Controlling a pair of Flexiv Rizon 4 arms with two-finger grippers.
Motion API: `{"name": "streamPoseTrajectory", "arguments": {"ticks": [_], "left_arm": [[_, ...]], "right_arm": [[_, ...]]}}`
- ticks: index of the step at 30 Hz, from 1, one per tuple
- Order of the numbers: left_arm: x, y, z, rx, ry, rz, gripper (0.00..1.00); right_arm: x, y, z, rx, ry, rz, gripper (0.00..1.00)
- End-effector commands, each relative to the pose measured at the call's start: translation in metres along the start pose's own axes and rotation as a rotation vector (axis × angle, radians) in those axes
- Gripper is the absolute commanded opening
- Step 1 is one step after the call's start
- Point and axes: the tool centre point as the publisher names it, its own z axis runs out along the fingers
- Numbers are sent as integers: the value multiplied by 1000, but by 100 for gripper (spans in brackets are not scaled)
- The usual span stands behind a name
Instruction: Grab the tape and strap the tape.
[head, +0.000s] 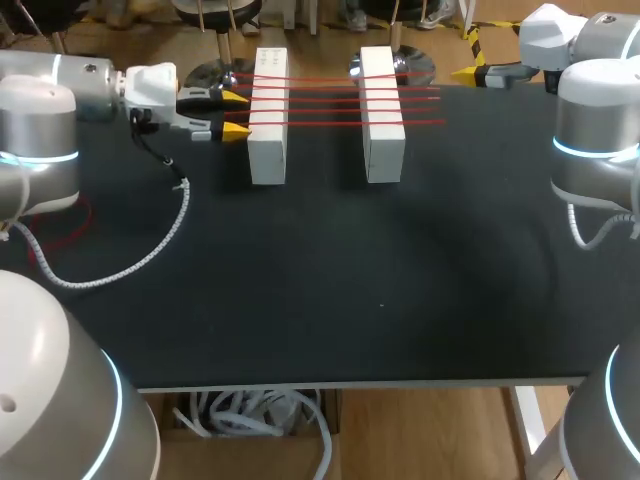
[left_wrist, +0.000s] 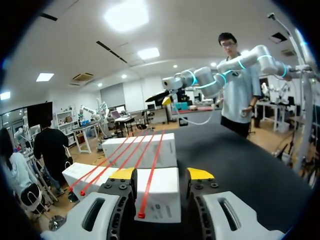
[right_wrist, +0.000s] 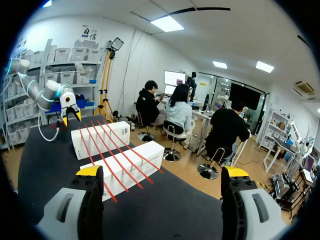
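two white blocks stand side by side on the black table (head: 330, 290), the left block (head: 267, 120) and the right block (head: 382, 115) with a gap between them. several red tapes (head: 330, 98) run taut and parallel across both tops. the blocks seem placed as posts, so each tape spans the gap and sticks out past the outer faces, where fingers can reach it

the left gripper (head: 236, 114) sits just beside the outer face of the left block, level with the tape ends, its fingers spread. in the left wrist view the left gripper (left_wrist: 161, 174) has one red tape (left_wrist: 149, 180) running over the block in the space between its fingers. neither yellow tip presses on it, so the tool is released and grasps nothing. the line-up looks deliberate: the tape end lies where a closing move would pinch it. judged from this, the grab is set up but not yet made, and the strapping is not yet done

the right gripper (head: 478, 72) hangs at the far right edge of the table, well apart from the right block. in its own wrist view the right gripper (right_wrist: 162, 172) is wide open, with bare table between the fingers and the red tapes (right_wrist: 107, 150) ahead of it, likely held clear of the work
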Motion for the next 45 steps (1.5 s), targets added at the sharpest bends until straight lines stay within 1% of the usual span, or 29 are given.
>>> {"name": "streamPoseTrajectory", "arguments": {"ticks": [1, 7, 13, 18, 28, 32, 45], "left_arm": [[1, 9, -2, 13, -6, -1, 39], [3, 17, -8, 11, -15, -4, 35], [6, 22, -14, 9, -19, -8, 36], [6, 24, -18, 5, -25, -5, 35], [-1, 29, -26, 1, -22, 6, 35], [-5, 31, -29, 1, -17, 10, 32], [-14, 39, -36, 8, -2, 11, 30]], "right_arm": [[0, 0, -1, 0, 0, 0, 100], [0, 0, -1, 0, 0, 0, 100], [0, 0, -1, 0, 0, 0, 100], [0, 0, -1, 0, 0, 0, 100], [0, 0, -1, 0, 0, 0, 100], [0, 0, -1, 0, 0, 0, 100], [0, 0, -1, 0, 0, 0, 100]]}}
